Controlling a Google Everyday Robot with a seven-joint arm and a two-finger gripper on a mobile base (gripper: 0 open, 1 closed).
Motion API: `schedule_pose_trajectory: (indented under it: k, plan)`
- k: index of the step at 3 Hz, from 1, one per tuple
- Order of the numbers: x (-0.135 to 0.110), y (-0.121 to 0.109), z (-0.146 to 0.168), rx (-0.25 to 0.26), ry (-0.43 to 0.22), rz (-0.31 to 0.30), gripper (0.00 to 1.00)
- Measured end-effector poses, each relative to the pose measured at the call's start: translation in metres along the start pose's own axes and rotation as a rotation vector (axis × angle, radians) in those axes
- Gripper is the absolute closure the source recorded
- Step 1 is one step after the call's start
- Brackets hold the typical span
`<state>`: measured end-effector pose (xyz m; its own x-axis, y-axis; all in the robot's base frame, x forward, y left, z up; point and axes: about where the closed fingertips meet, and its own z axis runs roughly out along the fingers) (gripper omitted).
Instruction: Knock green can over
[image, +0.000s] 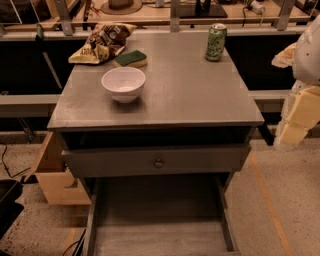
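The green can (216, 42) stands upright near the back right corner of the grey table (190, 100). It is slim and light green, with a silver top and pale markings. My gripper (295, 125) hangs at the right edge of the view, beside the table's front right corner and above the level of the tabletop. It is well to the right of the can and nearer the camera, and it touches nothing.
A white bowl (123, 83) sits front left on the table. A green-and-yellow sponge (131, 58) and a chip bag (102, 42) lie behind it. A drawer with a knob (158, 163) is slightly out and the bottom drawer (160, 220) is wide open. Rails and a shelf stand behind.
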<state>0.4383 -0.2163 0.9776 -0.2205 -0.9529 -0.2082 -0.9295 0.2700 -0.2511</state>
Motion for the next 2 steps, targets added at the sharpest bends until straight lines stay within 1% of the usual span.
schedule_pose_trajectory:
  k: [1,2]
  plan:
    - [0.0000,0.0000,0.0000,0.000,0.000,0.000,0.00]
    - [0.0002,-0.0044,-0.0009,0.017,-0.008,0.025,0.00]
